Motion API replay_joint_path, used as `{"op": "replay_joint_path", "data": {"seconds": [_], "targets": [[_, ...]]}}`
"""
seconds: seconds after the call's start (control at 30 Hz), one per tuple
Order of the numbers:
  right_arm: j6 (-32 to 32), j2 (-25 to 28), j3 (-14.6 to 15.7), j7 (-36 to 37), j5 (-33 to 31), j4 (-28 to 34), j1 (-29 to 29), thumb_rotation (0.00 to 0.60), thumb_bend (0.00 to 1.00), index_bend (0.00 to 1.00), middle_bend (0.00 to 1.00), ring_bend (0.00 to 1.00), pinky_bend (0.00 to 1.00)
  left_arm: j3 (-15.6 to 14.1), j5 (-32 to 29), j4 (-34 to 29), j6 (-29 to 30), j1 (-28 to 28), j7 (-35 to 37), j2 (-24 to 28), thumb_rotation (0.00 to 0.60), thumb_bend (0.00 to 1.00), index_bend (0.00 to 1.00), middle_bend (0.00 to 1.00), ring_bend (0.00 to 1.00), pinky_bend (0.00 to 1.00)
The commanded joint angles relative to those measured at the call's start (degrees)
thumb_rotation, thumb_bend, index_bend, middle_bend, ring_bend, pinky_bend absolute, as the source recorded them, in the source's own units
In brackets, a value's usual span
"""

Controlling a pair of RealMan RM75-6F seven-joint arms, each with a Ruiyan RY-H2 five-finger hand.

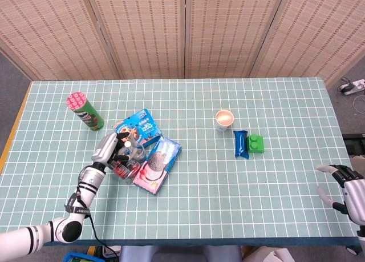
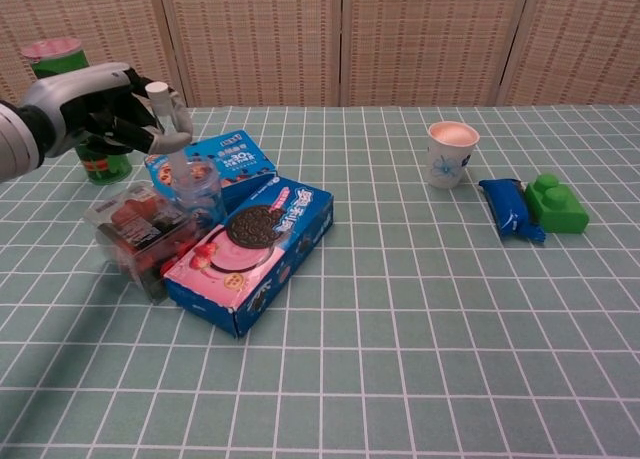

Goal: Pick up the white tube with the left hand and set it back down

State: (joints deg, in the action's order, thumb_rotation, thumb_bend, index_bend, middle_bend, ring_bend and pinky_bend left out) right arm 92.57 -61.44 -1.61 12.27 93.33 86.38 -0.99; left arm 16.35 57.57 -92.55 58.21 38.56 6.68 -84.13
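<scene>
Fingers (image 2: 150,131) of my left hand (image 2: 100,109) are curled around the top of the white tube (image 2: 163,119), with its cap showing just past them. I see the tube standing nearly upright in that grip, its lower end down inside a clear plastic cup (image 2: 197,191); I cannot tell whether the tip touches anything there. In the head view the same hand (image 1: 109,149) sits over the left edge of the pile, with the tube's cap (image 1: 128,141) a small white dot at the fingers.

Around the hand I have a clear box of red snacks (image 2: 140,234), a blue cookie box (image 2: 215,164) behind the cup, and a pink and blue cookie box (image 2: 250,254) lying just beside them. A green can (image 2: 90,129) stands behind my wrist.

My right hand (image 1: 345,186) is well apart at the right table edge, fingers spread and holding nothing. A paper cup (image 2: 451,153), a blue packet (image 2: 510,209) and a green block (image 2: 555,204) sit on the right.
</scene>
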Motion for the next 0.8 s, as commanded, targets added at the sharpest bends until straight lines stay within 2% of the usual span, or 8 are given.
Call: {"op": "replay_joint_path", "data": {"seconds": [0.03,0.43,0.63,0.8], "targets": [[0.0,-0.01,0.0,-0.05,0.0,0.02,0.0,0.6,0.29,0.33,0.39,0.32,0.48,-0.18,0.64,0.32,-0.16,-0.29,0.53,-0.01,0.6,0.38,0.62,1.0,1.0,1.0],[-0.22,-0.11,0.04,-0.36,-0.03,0.06,-0.09,0.6,0.29,0.33,0.39,0.32,0.48,-1.19,2.54,-0.21,-0.04,-2.15,1.75,1.44,0.6,0.17,0.38,1.0,1.0,1.0],[-0.22,-0.12,0.04,-0.47,-0.03,0.12,-0.09,0.6,0.29,0.33,0.39,0.32,0.48,-1.48,2.48,-1.41,0.67,-3.35,1.26,3.02,0.6,0.08,0.32,1.0,1.0,1.0],[-0.33,-0.17,0.1,-0.69,0.07,0.14,-0.15,0.6,0.29,0.33,0.39,0.32,0.48,-2.56,3.78,-2.96,2.59,-5.11,-0.34,5.41,0.6,0.07,0.3,1.0,1.0,1.0]]}}
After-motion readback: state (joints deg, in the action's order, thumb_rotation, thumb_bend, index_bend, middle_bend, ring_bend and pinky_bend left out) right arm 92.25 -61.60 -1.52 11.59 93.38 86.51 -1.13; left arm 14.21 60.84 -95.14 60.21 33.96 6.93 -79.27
